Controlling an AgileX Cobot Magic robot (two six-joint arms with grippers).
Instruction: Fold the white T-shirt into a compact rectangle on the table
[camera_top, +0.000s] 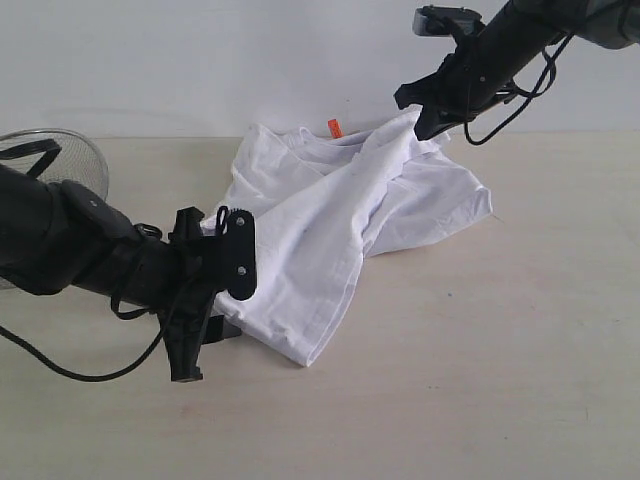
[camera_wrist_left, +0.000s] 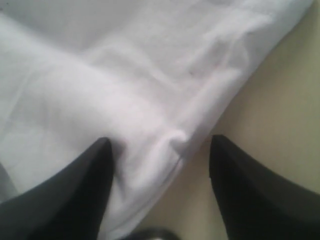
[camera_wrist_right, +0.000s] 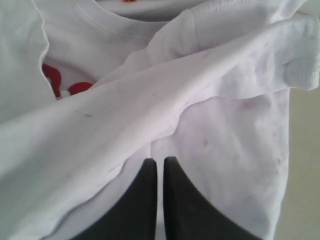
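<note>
- Nearest me: the table (camera_top: 480, 380), pale beige; its front stretch lies bare.
- A black cable (camera_top: 60, 365) hangs in a loop from the left arm above the tabletop at the front left.
- Left gripper (camera_wrist_left: 160, 150) sits low at the near-left edge of the white T-shirt (camera_top: 310, 230). Its fingers (camera_wrist_left: 85, 185) are spread, one over cloth and the other over bare table, with the shirt's edge and a small ridge of fabric between them. Nothing is clamped.
- The arm and its bracket block my sight of the shirt's left edge.
- The shirt lies crumpled near the table's middle, partly doubled over itself, with a near corner pointing toward the front.
- Round wire-mesh basket (camera_top: 60, 160) stands on the left behind the left arm, apart from the shirt. The arm hides part of it.
- Orange neck tag (camera_top: 335, 127) shows at the shirt's far edge.
- In the right wrist view, a draped fold covers most of the red lettering (camera_wrist_right: 55, 82).
- Right gripper (camera_top: 425, 118) is at the far right, above the table. Its fingers are pressed together, pinching a corner of the shirt, and the cloth rises to a peak there.
- A cable (camera_top: 520, 100) hangs in loops off the right arm.
- Farthest: plain white wall (camera_top: 200, 60).
</note>
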